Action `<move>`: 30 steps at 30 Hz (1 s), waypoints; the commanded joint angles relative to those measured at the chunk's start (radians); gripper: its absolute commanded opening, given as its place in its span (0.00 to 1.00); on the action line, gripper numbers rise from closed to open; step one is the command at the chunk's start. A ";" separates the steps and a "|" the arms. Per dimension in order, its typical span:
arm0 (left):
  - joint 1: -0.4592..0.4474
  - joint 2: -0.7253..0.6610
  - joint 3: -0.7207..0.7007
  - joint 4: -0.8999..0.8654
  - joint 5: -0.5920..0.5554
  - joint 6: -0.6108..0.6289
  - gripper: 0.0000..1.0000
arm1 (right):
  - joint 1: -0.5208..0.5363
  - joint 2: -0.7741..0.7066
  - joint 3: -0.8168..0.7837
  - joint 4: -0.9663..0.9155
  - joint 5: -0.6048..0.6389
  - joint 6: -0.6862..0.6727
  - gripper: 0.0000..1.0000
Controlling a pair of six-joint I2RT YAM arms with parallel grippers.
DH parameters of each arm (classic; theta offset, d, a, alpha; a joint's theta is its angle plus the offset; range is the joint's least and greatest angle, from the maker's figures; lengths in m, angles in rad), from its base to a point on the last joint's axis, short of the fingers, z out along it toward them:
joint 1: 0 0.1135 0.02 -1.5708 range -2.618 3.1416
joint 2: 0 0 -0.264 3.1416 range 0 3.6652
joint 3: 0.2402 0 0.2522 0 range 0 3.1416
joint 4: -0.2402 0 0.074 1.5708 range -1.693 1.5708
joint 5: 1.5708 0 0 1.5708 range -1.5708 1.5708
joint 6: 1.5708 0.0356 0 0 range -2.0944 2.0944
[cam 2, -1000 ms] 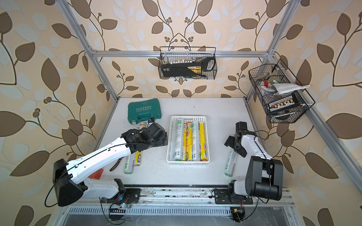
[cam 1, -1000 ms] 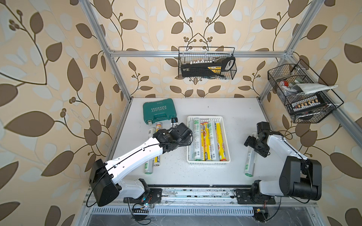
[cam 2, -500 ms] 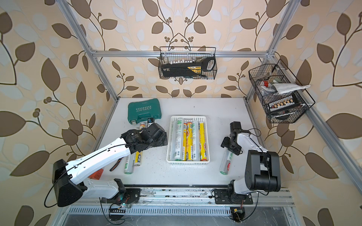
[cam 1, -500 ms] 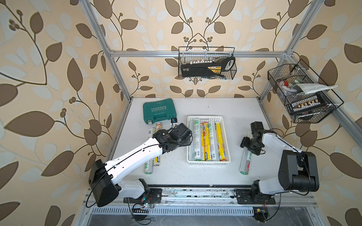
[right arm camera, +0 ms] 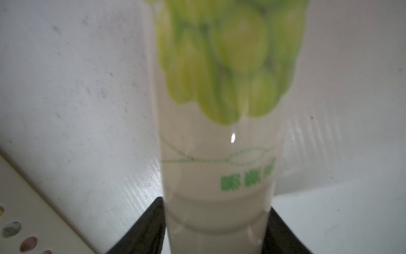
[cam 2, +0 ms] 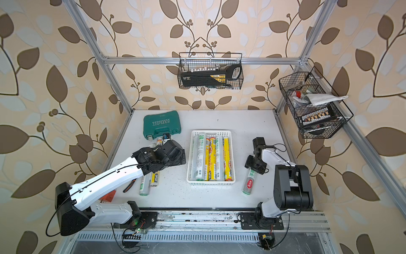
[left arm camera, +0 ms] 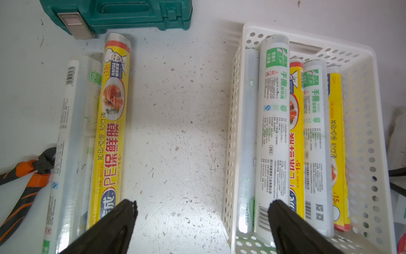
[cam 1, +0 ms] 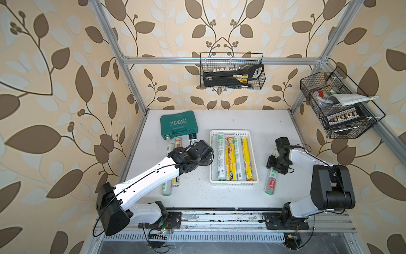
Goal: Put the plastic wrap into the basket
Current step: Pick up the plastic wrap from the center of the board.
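Right gripper is closing on one roll of wrap: its two dark fingers are on opposite sides of the roll, toward its twelve-o'clock end. In both top views that roll appears lengthwise against the white table at three o'clock from the basket, apart from it and nearly parallel to its long side. Whether it rests on the tabletop or hangs just above it I cannot tell.

Six rolls lie side by side inside the basket, silver-white ones and yellow ones, all running from twelve to six o'clock.

At nine o'clock from the basket the left gripper hovers with its jaws wide apart, holding nothing, over bare table between the basket's wall and a yellow roll. A silver-white roll lies against the yellow one on the side away from the basket, with orange-and-black pliers beside it. A teal case sits at ten o'clock from the basket.
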 commanded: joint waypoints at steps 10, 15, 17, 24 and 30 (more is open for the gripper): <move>-0.005 0.009 0.038 -0.014 -0.024 0.005 0.99 | 0.033 0.015 0.040 -0.023 -0.013 -0.016 0.43; -0.005 0.009 0.044 -0.023 -0.032 0.006 0.99 | 0.037 -0.016 0.048 -0.045 -0.020 -0.017 0.34; -0.005 0.003 0.039 -0.025 -0.037 0.005 0.99 | 0.040 -0.031 0.059 -0.065 -0.013 -0.017 0.33; -0.004 -0.014 0.038 -0.026 -0.047 0.008 0.99 | 0.074 -0.117 0.140 -0.193 0.005 -0.016 0.31; -0.004 -0.020 0.032 -0.024 -0.049 0.008 0.99 | 0.149 -0.214 0.251 -0.301 -0.014 0.021 0.30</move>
